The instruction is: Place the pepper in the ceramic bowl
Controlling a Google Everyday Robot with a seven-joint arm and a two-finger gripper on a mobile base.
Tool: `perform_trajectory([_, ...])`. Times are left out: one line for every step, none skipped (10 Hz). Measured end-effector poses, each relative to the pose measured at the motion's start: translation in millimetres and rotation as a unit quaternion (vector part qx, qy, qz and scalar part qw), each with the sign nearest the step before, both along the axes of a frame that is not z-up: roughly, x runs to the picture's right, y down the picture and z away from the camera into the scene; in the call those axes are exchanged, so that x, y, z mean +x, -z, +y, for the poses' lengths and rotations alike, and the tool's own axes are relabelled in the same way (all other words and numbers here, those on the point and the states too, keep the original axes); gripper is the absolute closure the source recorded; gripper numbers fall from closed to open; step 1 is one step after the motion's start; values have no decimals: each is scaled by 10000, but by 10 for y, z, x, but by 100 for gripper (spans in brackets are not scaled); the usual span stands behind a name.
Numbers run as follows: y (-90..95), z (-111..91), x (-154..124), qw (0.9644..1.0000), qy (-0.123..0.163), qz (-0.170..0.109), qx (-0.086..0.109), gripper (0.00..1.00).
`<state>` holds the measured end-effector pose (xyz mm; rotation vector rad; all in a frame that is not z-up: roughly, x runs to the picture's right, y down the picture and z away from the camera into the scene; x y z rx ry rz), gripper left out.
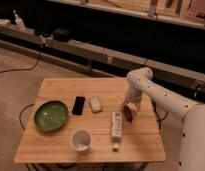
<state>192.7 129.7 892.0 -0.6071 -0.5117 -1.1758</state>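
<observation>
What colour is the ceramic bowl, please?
The ceramic bowl is dark green in the camera view; the gripper hangs over the pepper.

Wooden table (56,150) has got a black phone (78,105) lying just beside a small white block (96,104), a white bottle (116,126) on its side toward the right, and a white cup (81,140) upright at the front

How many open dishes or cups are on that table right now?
2: the ceramic bowl at the left, and the white cup right of it, nearer the camera. The claw is down by the pepper.
</observation>
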Motion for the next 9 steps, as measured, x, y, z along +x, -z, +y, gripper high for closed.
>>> perform_trajectory([11,29,-24,10000,-3,-2,-44,49])
perform_trajectory([26,65,-50,9999,-22,-14,-103,57])
perform_trajectory([42,98,-71,9998,-63,-21,-163,61])
perform_trajectory([60,131,-74,9997,-112,-10,-227,61])
perform_trajectory([83,167,-62,9994,-157,11,-299,61])
perform_trajectory([101,181,-48,9992,-200,34,-341,61])
perform_trajectory([142,185,-11,9987,-297,82,-397,61])
perform_trajectory([232,122,27,9978,-498,122,-415,61])
perform_trajectory([347,55,75,9964,-712,161,-427,61])
